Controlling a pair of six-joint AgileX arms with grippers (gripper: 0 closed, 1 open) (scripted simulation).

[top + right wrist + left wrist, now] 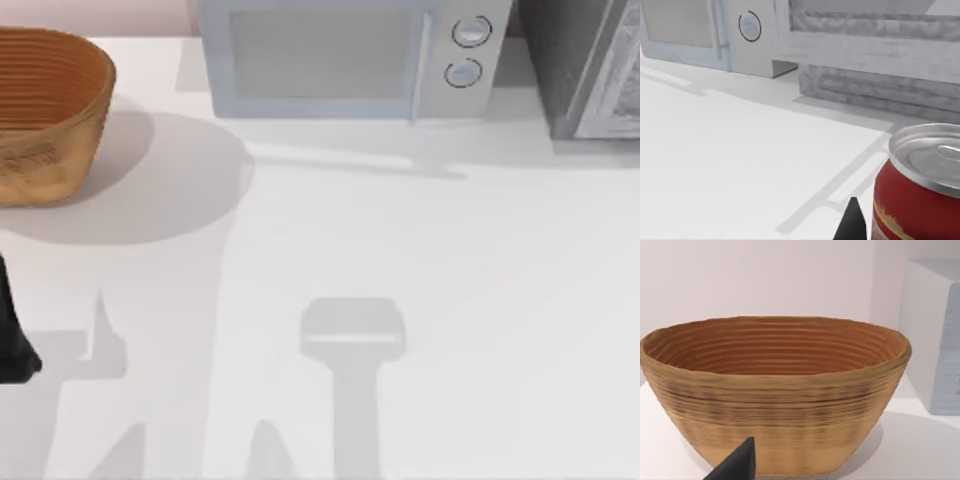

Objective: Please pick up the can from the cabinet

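Observation:
A red can [912, 200] with a silver top stands upright very close in the right wrist view. A black part of my right gripper [852, 222] shows right beside the can; I cannot tell whether it holds it. The grey marbled cabinet [880, 55] stands behind the can on the white table, and also at the back right corner [590, 70] in the top view. My left arm [15, 345] is at the table's left edge, and my left gripper [737, 465] faces the basket.
A woven brown basket [45, 115] sits at the back left, large in the left wrist view [775, 395]. A pale microwave [350, 60] stands at the back middle, next to the cabinet. The white table [400, 250] stretches in front of them.

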